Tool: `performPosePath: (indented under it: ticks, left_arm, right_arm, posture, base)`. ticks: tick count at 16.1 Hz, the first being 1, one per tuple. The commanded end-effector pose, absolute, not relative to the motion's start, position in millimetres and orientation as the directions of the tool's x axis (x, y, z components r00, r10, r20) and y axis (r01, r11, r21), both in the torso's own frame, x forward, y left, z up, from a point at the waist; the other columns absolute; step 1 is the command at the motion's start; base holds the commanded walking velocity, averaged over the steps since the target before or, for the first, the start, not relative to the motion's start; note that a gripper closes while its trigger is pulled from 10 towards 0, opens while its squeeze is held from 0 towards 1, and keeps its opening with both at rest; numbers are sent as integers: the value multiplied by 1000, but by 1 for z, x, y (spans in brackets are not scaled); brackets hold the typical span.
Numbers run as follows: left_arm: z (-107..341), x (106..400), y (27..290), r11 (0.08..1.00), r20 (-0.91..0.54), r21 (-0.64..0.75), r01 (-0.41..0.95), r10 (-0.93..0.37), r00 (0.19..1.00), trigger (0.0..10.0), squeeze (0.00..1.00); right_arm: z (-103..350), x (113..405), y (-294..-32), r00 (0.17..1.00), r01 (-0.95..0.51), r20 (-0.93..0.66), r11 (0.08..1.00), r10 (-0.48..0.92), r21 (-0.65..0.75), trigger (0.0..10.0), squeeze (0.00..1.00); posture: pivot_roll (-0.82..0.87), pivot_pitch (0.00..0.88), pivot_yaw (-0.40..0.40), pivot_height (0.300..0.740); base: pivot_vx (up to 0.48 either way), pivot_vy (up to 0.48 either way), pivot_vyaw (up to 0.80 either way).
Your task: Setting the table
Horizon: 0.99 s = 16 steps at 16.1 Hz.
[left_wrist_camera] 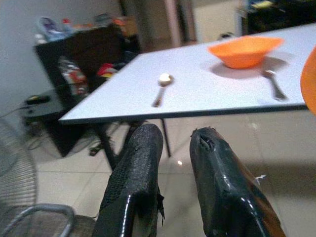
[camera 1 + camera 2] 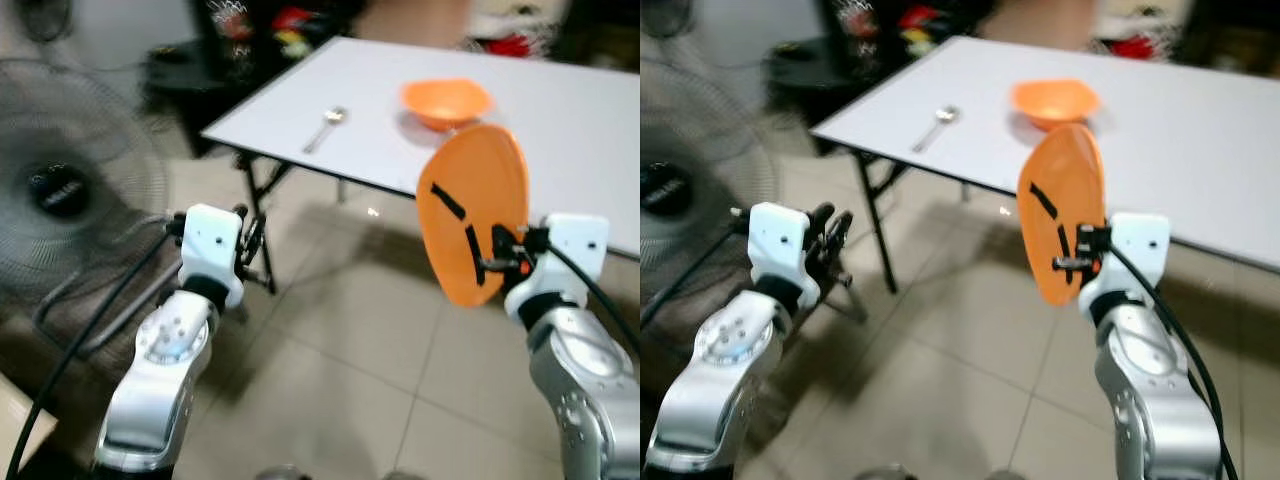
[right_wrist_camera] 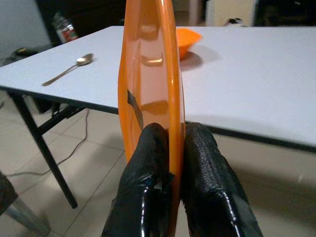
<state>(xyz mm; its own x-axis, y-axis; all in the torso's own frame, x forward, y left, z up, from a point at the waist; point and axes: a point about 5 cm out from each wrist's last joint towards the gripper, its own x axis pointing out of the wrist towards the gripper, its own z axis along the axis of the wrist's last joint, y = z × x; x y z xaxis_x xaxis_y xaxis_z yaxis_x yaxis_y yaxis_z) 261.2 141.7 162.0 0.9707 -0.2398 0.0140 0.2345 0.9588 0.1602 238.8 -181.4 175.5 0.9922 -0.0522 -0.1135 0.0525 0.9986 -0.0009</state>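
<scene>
Short of the table (image 2: 590,120), right end effector (image 3: 170,148) raised, clamped on upright orange plate (image 2: 472,210).

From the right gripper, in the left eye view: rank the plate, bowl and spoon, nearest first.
Measured from the right gripper:
1. Orange plate, clamped upright between its fingers, short of the table.
2. Orange bowl, on the white table just beyond the plate.
3. Spoon, farther to the left, near the table's left corner.
</scene>
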Motion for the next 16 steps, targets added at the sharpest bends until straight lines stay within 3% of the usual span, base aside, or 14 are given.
performPosePath:
  ticks: [1,5,10,16]
  left_arm:
    - [165,263,144,959,23,162,233,-239,971,10000,0]
    - [168,263,143,962,26,131,239,-245,969,10000,0]
    - [170,264,146,965,34,106,240,-244,969,10000,0]
    - [170,266,143,959,30,97,265,-269,963,10000,0]
  right_arm:
    - [184,239,-175,998,17,-65,1000,-16,10,10000,0]
    - [179,239,-170,994,-8,-111,995,19,97,10000,0]
    - [179,241,-166,995,-22,-95,999,26,44,10000,0]
    - [181,243,-167,994,-57,-91,998,57,-5,10000,0]
  posture:
    - [-96,0,102,740]
    - [-92,0,106,740]
    - [-85,0,105,740]
    - [-94,0,104,740]
  base:
    - [0,480,-800]
    - [0,120,-144]
    - [0,0,0]
    - [281,0,0]
